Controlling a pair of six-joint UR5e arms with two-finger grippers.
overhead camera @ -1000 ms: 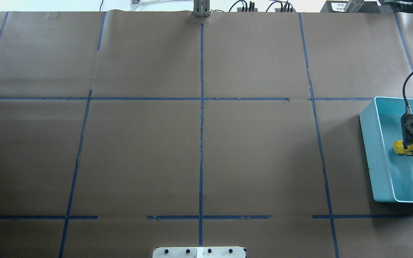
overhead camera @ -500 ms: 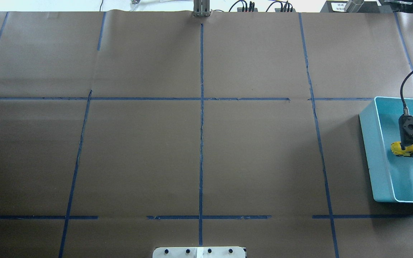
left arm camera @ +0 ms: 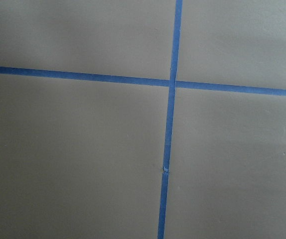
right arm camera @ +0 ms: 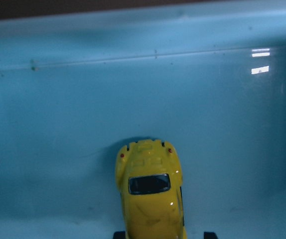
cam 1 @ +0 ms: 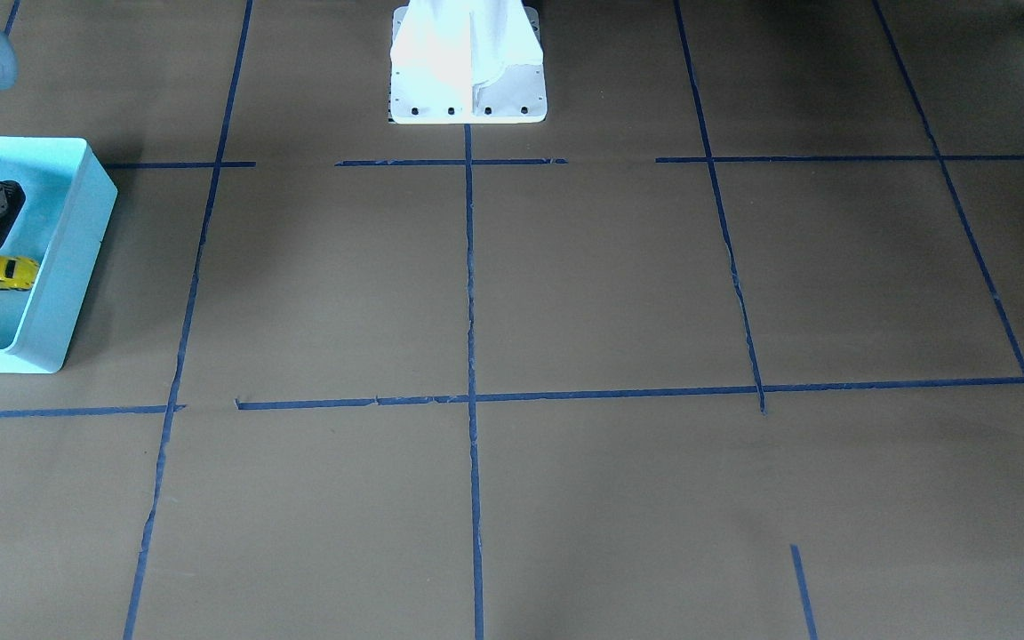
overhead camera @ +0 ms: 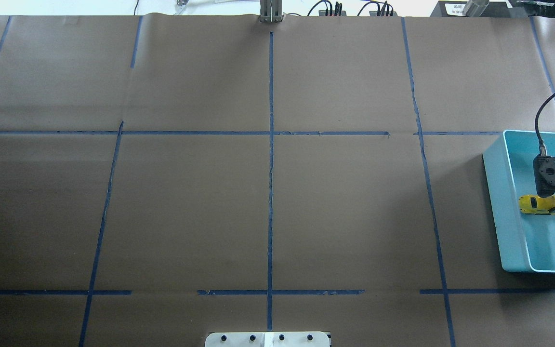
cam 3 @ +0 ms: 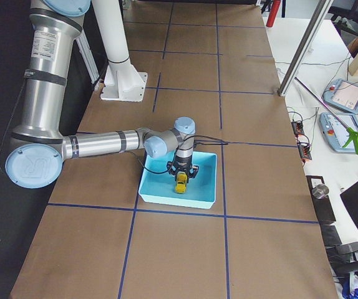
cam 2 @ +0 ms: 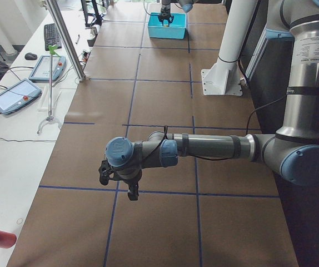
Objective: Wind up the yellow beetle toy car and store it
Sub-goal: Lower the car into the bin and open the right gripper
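Nearest to us, in the right wrist view, the right gripper (right arm camera: 165, 235) has let go of the yellow beetle toy car (right arm camera: 150, 199). Its two dark fingertips (right arm camera: 119, 235) stand at both sides of the car's body. The car is inside the light blue bin (overhead camera: 501, 207); if the wheels touch its floor, we cannot tell. The car's rear end, with two small red lights, points to the bin wall that faces the table's middle, near this wall but apart from it. Its long axis stands square to that wall, and its front is hidden under the gripper.

The bin sits on brown paper (overhead camera: 345, 207) crossed by blue tape lines (overhead camera: 270, 193). Well apart from the bin, the left gripper (cam 2: 131, 194) hangs above a crossing of such lines; it is open. Farther from the bin, a white side bench (cam 2: 4, 183) carries two tablets (cam 2: 14, 95).
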